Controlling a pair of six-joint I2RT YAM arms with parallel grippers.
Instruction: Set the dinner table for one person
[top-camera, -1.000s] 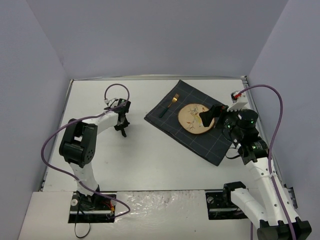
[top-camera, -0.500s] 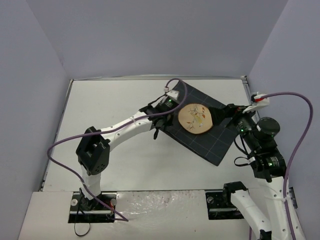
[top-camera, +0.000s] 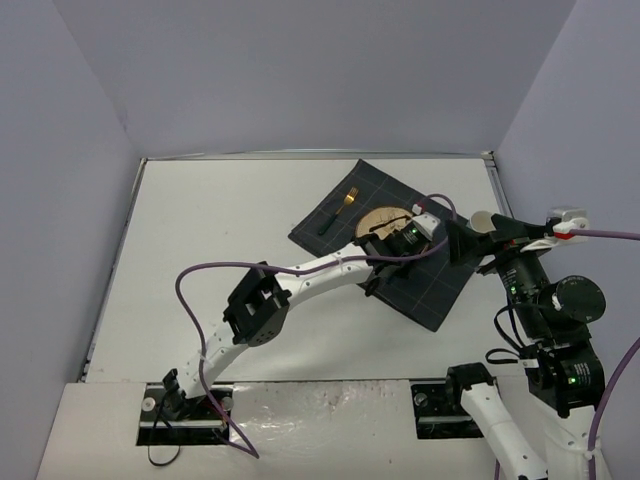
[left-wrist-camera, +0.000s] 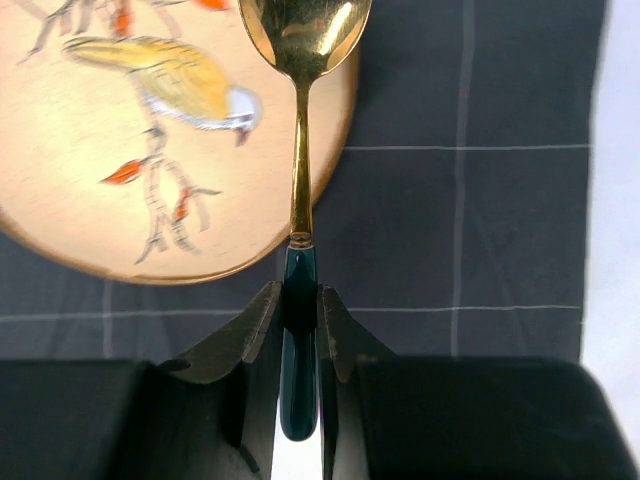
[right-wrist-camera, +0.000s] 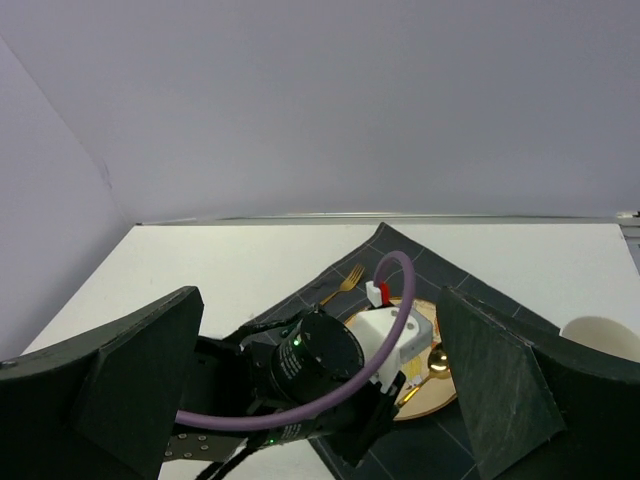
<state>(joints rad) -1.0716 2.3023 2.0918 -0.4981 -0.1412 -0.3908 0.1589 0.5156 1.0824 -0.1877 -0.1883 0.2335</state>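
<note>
Lilac-grey walls close off the far side and both flanks of the large white rectangular dinner table (top-camera: 200, 260), which fills the floor of the top view inside a thin metal rim (top-camera: 300, 156). Its left half and near strip lie bare and matte. A dark grey checked cloth (top-camera: 425, 290) lies cornerwise on the far right part, one corner near the right rim. On it are a round tan plate painted with a bird (left-wrist-camera: 100, 180) and, towards the far left corner, a gold fork (top-camera: 340, 208). The left gripper (left-wrist-camera: 298, 292) pinches the dark green handle of a gold spoon (left-wrist-camera: 300, 180), its bowl over the plate's edge. The right gripper (right-wrist-camera: 318, 300) hangs raised at the right side, fingers spread wide, with a white cup (right-wrist-camera: 605, 335) just beside it.
</note>
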